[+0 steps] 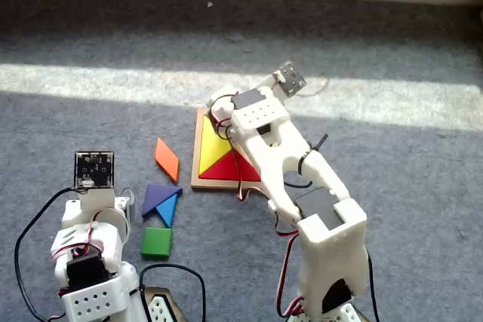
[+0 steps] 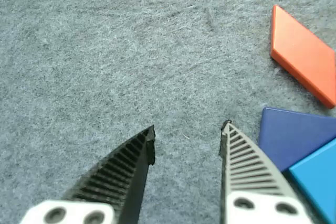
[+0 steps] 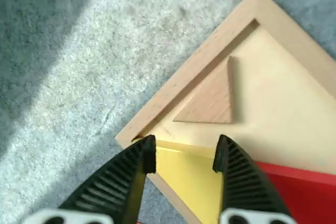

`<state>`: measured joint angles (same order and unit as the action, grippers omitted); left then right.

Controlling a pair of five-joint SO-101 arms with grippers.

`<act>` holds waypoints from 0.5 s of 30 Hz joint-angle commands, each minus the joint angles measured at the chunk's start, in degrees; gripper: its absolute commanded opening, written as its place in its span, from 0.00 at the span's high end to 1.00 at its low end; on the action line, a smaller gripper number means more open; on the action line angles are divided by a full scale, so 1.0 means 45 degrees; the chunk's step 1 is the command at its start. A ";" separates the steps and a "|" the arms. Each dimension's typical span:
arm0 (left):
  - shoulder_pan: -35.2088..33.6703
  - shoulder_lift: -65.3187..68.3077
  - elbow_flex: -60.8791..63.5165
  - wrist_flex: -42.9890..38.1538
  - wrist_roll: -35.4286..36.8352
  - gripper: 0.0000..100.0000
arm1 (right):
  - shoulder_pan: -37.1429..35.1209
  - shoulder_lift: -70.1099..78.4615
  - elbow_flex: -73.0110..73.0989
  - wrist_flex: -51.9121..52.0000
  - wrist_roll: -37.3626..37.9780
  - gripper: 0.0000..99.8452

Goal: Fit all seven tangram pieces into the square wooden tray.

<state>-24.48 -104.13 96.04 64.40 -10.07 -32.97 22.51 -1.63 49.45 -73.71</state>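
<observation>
Three of seven pieces sat in the tray (image 3: 181,83), yellow triangle (image 1: 211,148), red triangle (image 1: 226,170) and wooden triangle (image 3: 212,100), while left gripper (image 2: 188,129) and right gripper (image 3: 185,148) had fingers apart.

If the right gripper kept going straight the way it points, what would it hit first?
Probably the yellow piece in the tray: the open right gripper sits over its edge, with the wooden triangle just beyond. Depth is unclear, so it might reach that triangle first.
</observation>
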 commanded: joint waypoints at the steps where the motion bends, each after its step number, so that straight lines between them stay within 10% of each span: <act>1: -0.0107 -0.0088 0.0225 -0.0156 0.0059 0.79 | -0.0068 -0.0322 -0.0107 -0.0147 -0.0254 0.83; 15: -0.0107 -0.0088 0.0225 -0.0156 0.0059 0.79 | 0.1319 -0.2237 -0.0107 0.2667 0.4728 0.83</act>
<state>-24.48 -104.13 96.04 64.40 -10.07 -30.24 18.46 -1.63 59.30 -57.10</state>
